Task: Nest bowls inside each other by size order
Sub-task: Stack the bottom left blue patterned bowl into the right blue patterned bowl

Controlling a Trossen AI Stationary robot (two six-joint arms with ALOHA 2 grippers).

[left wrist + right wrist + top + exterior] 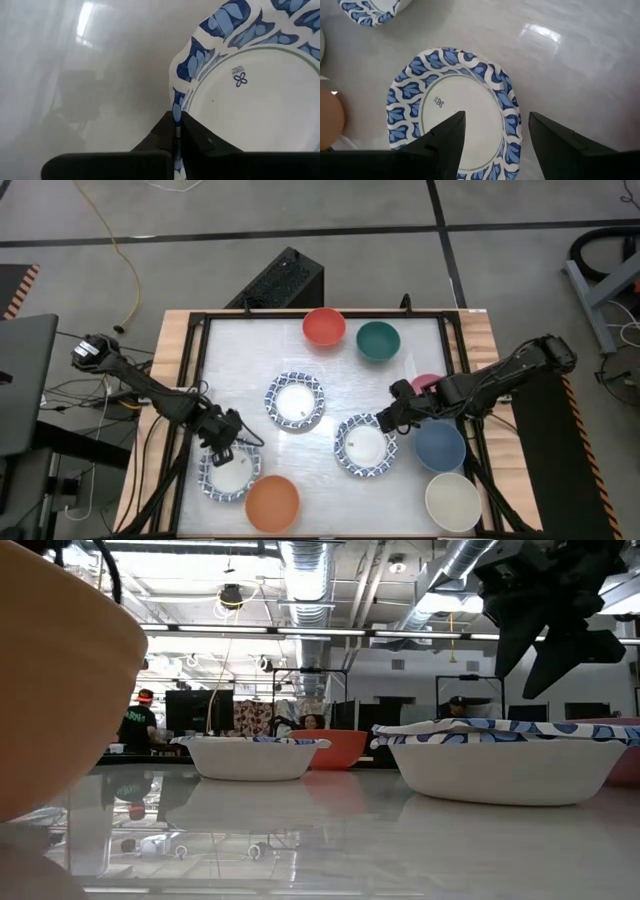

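Three patterned-rim bowls show in the high view: one near left (230, 472), one mid-table (295, 401), one right of centre (364, 446). The red (324, 326) and teal (378, 340) bowls stand at the far side. The pink bowl (428, 383) is half hidden by my right arm. The blue (440, 447), cream (452, 501) and orange (272, 504) bowls stand near. My left gripper (222, 442) is shut on the near-left bowl's rim. My right gripper (496, 120) is open above the right patterned bowl (450, 120), one finger over its centre and one outside its rim, clear of it in the low view (548, 625). My left gripper pinches the near-left patterned bowl's rim (176, 111) between its two fingers (162, 136), one finger on the inside of the rim and one outside. It holds the bowl's far edge and comes slanting down from the far left. Whether the bowl is off the table does not show.
A raised black frame (200, 320) edges the white table top. The orange bowl stands right beside the held bowl and fills the low view's left (60, 670). Bare table lies between the mid-table bowl and the far bowls. People show in the room beyond (135, 720).
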